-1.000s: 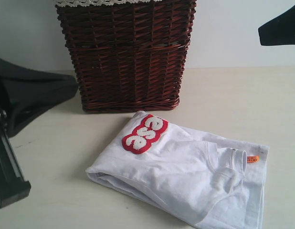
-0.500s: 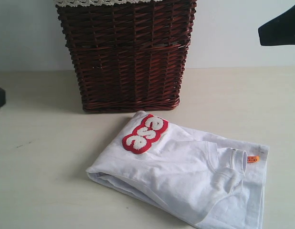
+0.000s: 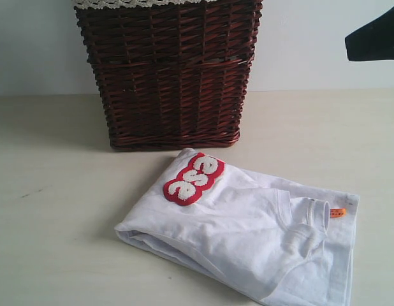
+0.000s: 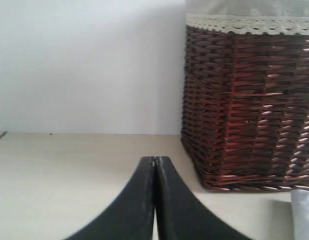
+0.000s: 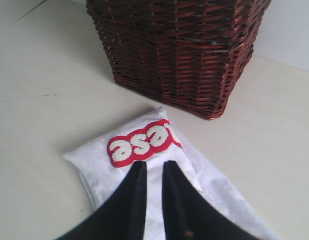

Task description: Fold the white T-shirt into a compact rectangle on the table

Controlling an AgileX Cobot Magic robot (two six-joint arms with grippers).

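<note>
Two right fingers (image 5: 155,167), barely parted and empty, hang over the folded white cotton T-shirt (image 5: 94,167), stretched toward the beige counter's (image 3: 57,223) near right corner; left fingers (image 4: 155,160), pressed together, are farther off.

T-shirt (image 3: 248,236): lies on table (image 3: 50,242), near side, right of centre. Basket (image 3: 168,76): stands on table just behind T-shirt, far centre.

The white T-shirt (image 3: 248,248) was thin, soft, matt cloth. Its red band (image 3: 194,178) carried fuzzy, tufted white letters. The bench (image 3: 57,223) was smooth and matt. The basket (image 3: 171,76) was slightly glossy, ridged woven wicker, edged with lace trim (image 3: 120,4). My jaws looked smooth, matt black.
</note>
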